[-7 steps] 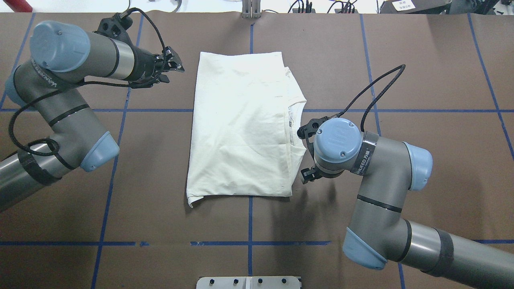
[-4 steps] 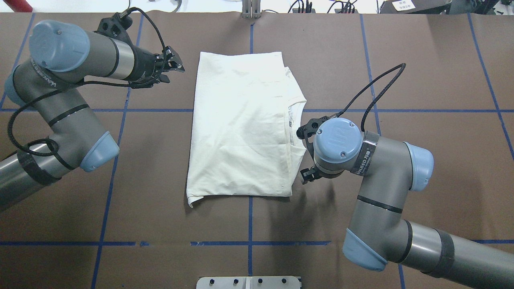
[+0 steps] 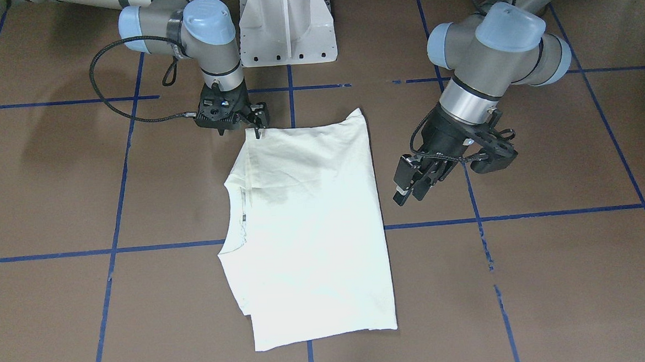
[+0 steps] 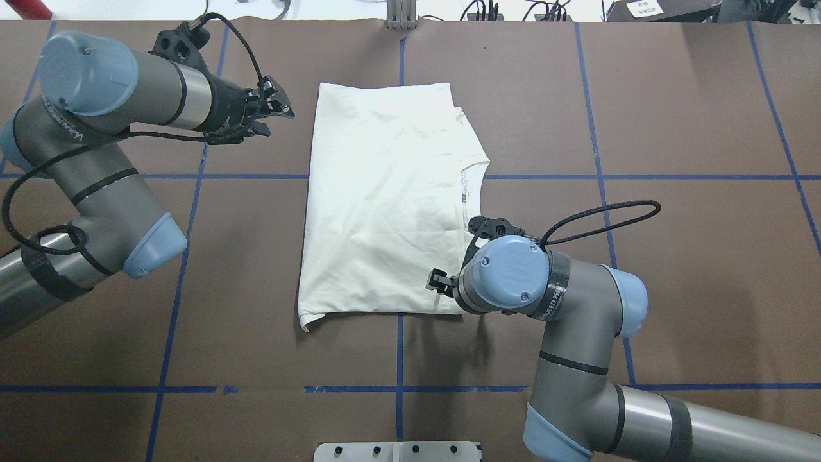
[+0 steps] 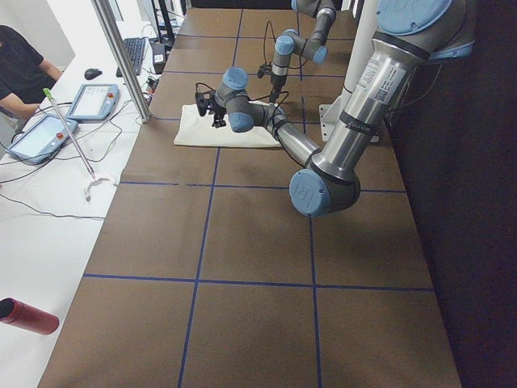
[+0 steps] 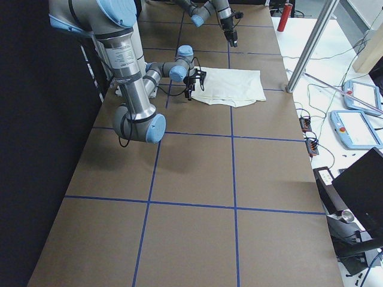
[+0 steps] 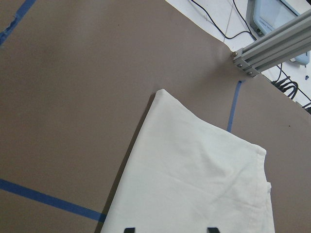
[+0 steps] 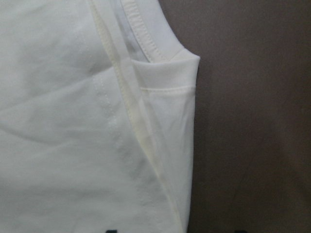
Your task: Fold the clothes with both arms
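The cream-white T-shirt point(image 4: 378, 212) lies folded flat in a tall rectangle on the brown table, also in the front view point(image 3: 314, 231). Its print is hidden. My left gripper point(image 4: 282, 110) is open and hovers beside the shirt's far left corner; the left wrist view shows that corner point(image 7: 194, 184) between wide-apart tips. My right gripper point(image 3: 257, 126) is open right at the shirt's near right corner. It is mostly hidden under its wrist in the overhead view point(image 4: 439, 282). The right wrist view shows the collar and folded edge point(image 8: 146, 97) close below.
The white pedestal base point(image 3: 287, 28) stands at the robot's side of the table. A metal plate point(image 4: 397, 451) sits at the near edge. An aluminium post point(image 7: 272, 48) stands beyond the far edge. Blue tape lines point(image 4: 179, 256) grid the table.
My right arm has moved left and slightly nearer, from beside the shirt's right edge to over its near right corner. The left arm has barely shifted. The shirt has not moved.
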You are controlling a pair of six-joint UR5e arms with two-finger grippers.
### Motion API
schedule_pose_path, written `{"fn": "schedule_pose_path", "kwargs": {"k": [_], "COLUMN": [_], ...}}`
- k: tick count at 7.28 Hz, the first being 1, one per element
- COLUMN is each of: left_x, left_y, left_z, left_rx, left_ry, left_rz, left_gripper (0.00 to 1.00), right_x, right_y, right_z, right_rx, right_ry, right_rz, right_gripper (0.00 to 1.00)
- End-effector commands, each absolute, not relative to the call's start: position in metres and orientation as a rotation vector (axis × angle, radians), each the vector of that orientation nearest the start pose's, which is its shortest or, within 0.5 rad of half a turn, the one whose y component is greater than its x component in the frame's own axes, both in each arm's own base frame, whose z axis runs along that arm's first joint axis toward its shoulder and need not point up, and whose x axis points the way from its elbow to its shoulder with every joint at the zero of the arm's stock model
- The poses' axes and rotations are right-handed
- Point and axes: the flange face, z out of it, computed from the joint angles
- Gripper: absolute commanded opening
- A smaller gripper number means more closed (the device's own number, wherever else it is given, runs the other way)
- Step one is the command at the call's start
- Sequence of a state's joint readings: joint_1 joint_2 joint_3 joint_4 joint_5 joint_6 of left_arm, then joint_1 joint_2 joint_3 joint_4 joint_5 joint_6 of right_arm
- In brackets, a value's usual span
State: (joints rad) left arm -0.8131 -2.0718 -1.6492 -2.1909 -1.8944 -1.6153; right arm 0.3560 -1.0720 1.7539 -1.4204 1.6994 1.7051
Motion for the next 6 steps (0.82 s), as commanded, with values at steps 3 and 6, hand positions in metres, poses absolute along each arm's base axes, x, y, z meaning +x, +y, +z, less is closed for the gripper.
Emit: {"fn": "schedule_pose_path", "kwargs": {"k": [3,6], "left_x": [0.377,0.373], "left_y": [-0.547,-0.539], "left_z": [0.264,0.269], "left_rx": [0.185,0.172], "left_ry": [1.221,1.224], "left_rz": [-0.555,-0.569], "left_gripper": [0.58,0.58], "right_x": [-0.572,-0.556], "right_y": [-0.337,-0.334], "right_z": [0.286,0.264], "right_rx": [-0.068,-0.067], "right_ry": [-0.877,-0.923], "right_rz": [0.506,0.498], "right_gripper": [0.0,0.0]}}
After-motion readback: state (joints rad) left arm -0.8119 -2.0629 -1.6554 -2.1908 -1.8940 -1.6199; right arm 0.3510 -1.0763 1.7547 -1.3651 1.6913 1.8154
